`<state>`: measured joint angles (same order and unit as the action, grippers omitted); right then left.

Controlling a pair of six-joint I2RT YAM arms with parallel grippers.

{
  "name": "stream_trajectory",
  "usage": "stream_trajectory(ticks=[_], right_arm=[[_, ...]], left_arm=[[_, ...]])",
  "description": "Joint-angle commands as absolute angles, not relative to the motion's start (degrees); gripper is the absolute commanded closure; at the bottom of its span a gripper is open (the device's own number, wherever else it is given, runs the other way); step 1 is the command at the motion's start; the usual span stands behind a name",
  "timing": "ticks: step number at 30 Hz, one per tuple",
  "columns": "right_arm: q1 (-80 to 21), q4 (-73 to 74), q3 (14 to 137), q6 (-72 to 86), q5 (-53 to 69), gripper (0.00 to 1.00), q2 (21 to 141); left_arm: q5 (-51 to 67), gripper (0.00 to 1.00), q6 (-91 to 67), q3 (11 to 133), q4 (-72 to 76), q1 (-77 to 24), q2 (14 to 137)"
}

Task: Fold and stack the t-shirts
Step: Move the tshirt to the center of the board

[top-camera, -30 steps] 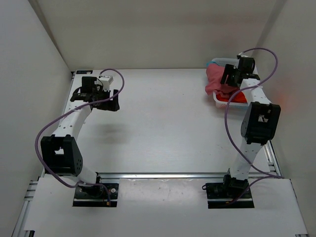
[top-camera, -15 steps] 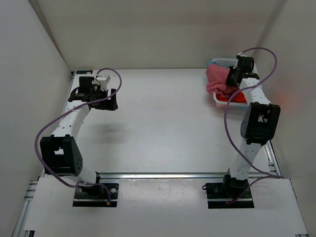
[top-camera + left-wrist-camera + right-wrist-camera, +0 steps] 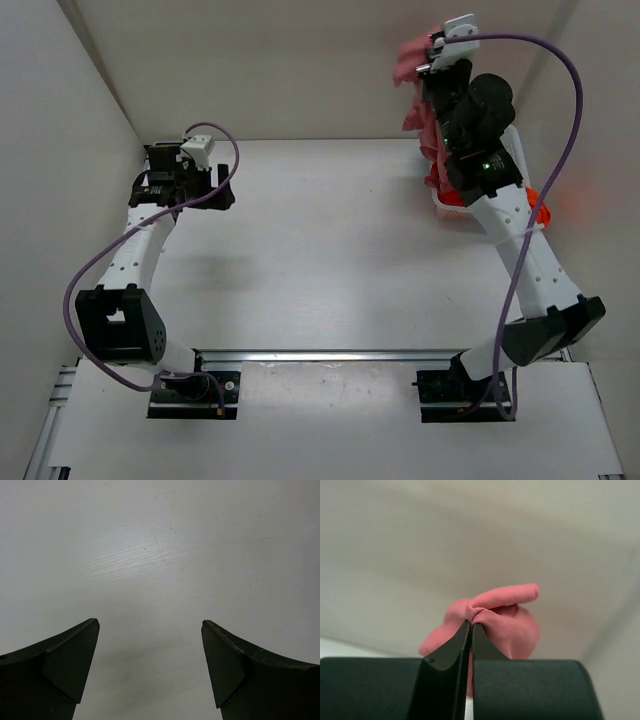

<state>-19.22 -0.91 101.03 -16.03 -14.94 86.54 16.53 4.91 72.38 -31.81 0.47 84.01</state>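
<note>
My right gripper [image 3: 428,62] is raised high at the back right and shut on a pinch of the rose-pink t-shirt [image 3: 412,55]. In the right wrist view a bunched fold of that pink t-shirt [image 3: 502,620] bulges past the closed right gripper [image 3: 471,625]. The cloth hangs down toward the basket, where the orange t-shirt [image 3: 540,208] shows behind the arm. The teal-blue t-shirt is hidden. My left gripper [image 3: 222,192] hovers open over bare table at the far left; in the left wrist view the left gripper [image 3: 150,625] has nothing between its fingers.
A white basket [image 3: 440,203] stands at the back right corner, mostly covered by my right arm. White walls enclose the table on the left, back and right. A metal rail runs across the near edge by the arm bases.
My right gripper closed on the pink t-shirt in the basket and lifted it high above it. My left gripper shifted slightly back and left, still open.
</note>
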Motion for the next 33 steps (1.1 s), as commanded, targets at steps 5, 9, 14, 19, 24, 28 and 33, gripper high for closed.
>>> stream_trajectory(ticks=[5, 9, 14, 19, 24, 28, 33], right_arm=[[-37.9, -16.9, 107.5, -33.3, -18.8, 1.00, 84.5], [-42.5, -17.1, 110.0, -31.2, -16.1, 1.00, 85.2], [-36.5, -11.7, 107.3, -19.0, -13.5, 1.00, 86.6], [-25.8, -2.2, 101.5, -2.8, -7.0, 0.96, 92.0], [-20.9, 6.7, 99.2, 1.2, -1.8, 0.30, 94.7], [-19.0, 9.1, 91.0, 5.3, -0.5, 0.26, 91.3], [-18.5, 7.9, 78.3, 6.3, -0.5, 0.34, 85.0]], left_arm=[[20.0, 0.07, 0.9, 77.8, -27.5, 6.4, 79.1], [19.9, 0.05, 1.6, 79.1, -27.0, 8.3, 78.2], [19.2, 0.06, 2.5, 80.0, -28.6, 9.1, 78.3], [18.8, 0.05, 5.3, 80.5, -32.9, 7.6, 81.4], [13.8, 0.05, 15.4, 78.2, -39.8, 0.9, 82.6], [4.9, 0.06, 24.3, 70.3, -40.3, -10.7, 80.0], [3.7, 0.12, 27.2, 66.9, -40.1, -23.7, 81.2]])
